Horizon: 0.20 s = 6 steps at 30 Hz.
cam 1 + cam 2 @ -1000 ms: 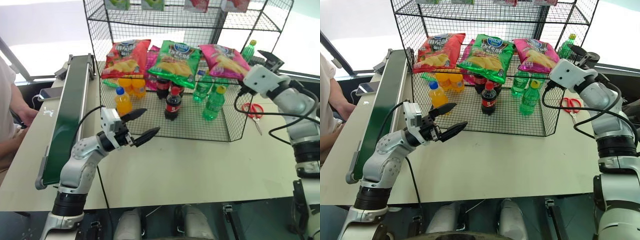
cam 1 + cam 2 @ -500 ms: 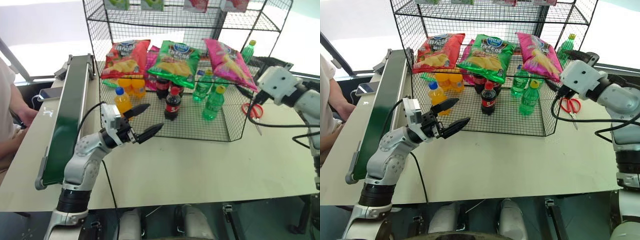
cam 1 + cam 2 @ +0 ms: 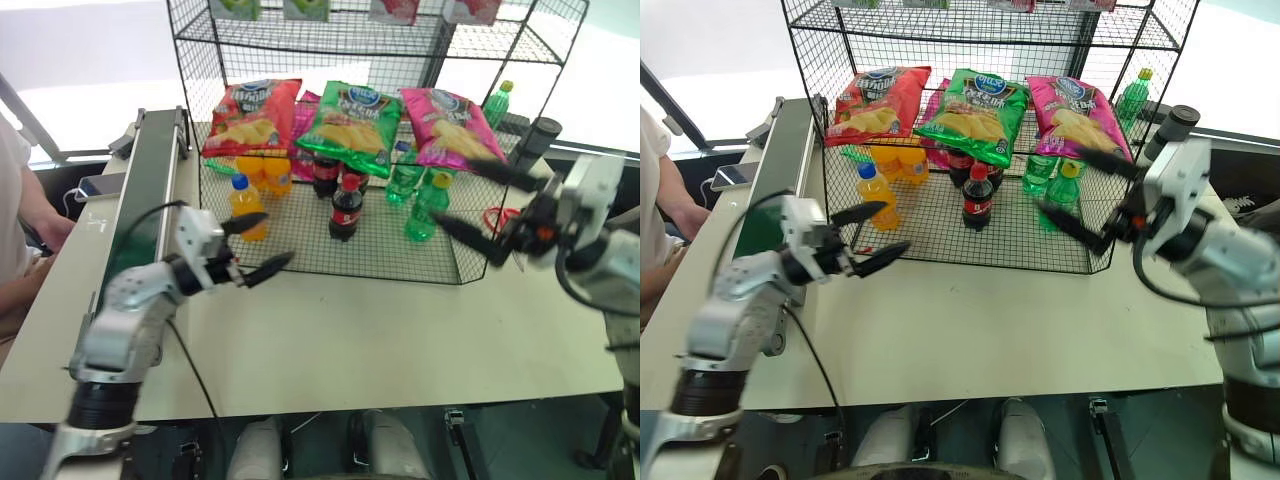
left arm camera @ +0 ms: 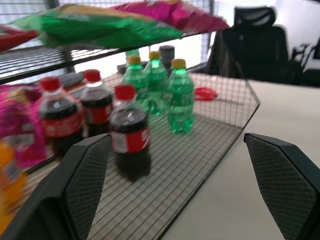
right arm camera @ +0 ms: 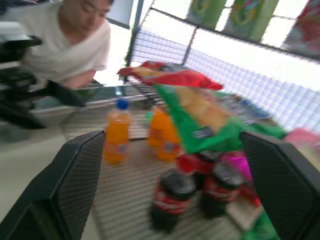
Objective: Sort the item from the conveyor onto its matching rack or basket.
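Pink chip bag lying on black wire rack middle tier, right of green chip bag; left gripper and right gripper both wide open, empty

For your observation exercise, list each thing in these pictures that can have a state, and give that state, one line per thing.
Left gripper: open, empty.
Right gripper: open, empty.
Magenta-pink chip bag: lying on the rack shelf, released.
Green chip bag: lying on the shelf.
Red chip bag: lying on the shelf.
Conveyor: belt bare.
Cola bottle: upright, capped.
Orange drink bottle: upright, capped.
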Available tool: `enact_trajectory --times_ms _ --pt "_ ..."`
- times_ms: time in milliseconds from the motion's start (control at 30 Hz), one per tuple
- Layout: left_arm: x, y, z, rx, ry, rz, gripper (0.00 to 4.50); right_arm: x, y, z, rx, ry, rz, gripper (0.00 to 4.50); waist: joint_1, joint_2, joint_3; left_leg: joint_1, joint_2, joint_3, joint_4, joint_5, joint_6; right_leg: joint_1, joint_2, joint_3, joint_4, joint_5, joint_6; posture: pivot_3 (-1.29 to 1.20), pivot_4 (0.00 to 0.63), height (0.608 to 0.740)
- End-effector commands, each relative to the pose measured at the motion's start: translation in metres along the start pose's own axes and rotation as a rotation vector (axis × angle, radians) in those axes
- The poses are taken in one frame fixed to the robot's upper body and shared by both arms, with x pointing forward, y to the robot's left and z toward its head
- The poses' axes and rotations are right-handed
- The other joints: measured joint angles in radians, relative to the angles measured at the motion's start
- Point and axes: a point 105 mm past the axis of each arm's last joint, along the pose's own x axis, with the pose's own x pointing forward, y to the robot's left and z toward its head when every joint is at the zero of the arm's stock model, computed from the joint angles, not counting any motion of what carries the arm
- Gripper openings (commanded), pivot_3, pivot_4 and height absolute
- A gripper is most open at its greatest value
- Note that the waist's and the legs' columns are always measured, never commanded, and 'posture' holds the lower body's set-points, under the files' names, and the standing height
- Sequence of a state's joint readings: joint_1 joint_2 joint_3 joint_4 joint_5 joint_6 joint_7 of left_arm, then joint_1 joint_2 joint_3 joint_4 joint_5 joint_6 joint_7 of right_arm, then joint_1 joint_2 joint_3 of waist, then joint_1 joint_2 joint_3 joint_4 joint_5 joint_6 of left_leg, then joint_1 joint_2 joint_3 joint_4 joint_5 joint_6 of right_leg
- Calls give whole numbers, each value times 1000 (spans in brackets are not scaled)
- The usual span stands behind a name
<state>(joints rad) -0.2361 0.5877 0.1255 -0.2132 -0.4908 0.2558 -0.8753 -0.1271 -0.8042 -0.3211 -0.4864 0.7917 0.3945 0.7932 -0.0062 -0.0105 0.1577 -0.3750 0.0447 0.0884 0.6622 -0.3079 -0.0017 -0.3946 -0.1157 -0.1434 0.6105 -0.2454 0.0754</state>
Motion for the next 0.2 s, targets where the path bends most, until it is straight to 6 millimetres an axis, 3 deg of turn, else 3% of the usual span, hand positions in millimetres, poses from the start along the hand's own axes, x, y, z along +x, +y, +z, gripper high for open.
enact_trajectory --times_ms 33,200 --pt "-18 6 10 41 9 32 4500 -9 27 -10 40 48 56 4449 6 0 0 0 -1 0 0 0 0 0 -1 0 0 0 0 0 150 740" --pt "-41 9 -11 57 117 66 4500 -25 27 -39 43 143 25 4449 19 0 0 1 -2 3 2 -1 2 0 -3 1 0 0 0 0 150 740"
